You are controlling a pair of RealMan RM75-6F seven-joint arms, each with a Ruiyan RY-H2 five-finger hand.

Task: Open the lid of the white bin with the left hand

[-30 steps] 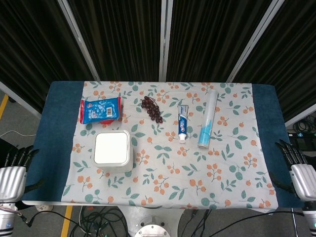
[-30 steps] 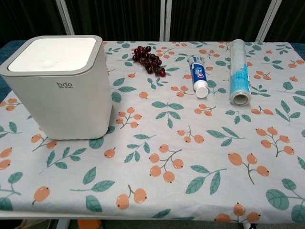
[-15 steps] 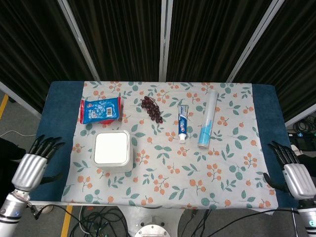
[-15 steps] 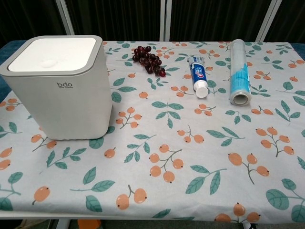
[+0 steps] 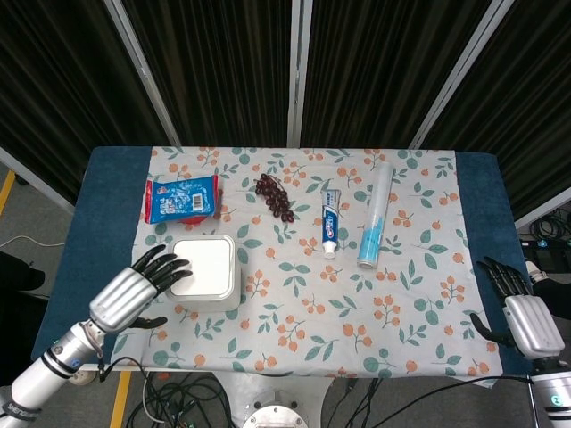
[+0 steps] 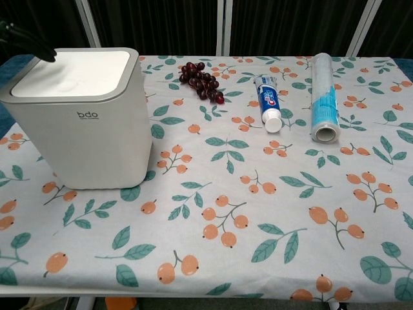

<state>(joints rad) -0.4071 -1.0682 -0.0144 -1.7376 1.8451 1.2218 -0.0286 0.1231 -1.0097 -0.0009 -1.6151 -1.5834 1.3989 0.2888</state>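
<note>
My left hand (image 5: 143, 283), fingers spread and empty, reaches the square white plastic bin (image 5: 204, 272); pressing off-centre could shove it away.

Grapes (image 5: 275, 197) behind bin (image 5: 204, 271); toothpaste (image 5: 329, 222) left of roll (image 5: 375, 216).

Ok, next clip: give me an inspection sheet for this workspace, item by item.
Surface: table with blue cover and floral cloth on top.
Job's things: white bin at front left, lid closed.
Clutter: blue snack pack, grapes, toothpaste, film roll, all lying apart behind the bin.
Hands: left hand holds nothing, fingers spread, tips over the lid's left edge; contact unclear. Right hand over the table's right edge, holds nothing.
Cables: several on the floor below the table's front.
Surroundings: dark curtain with metal poles behind.
</note>
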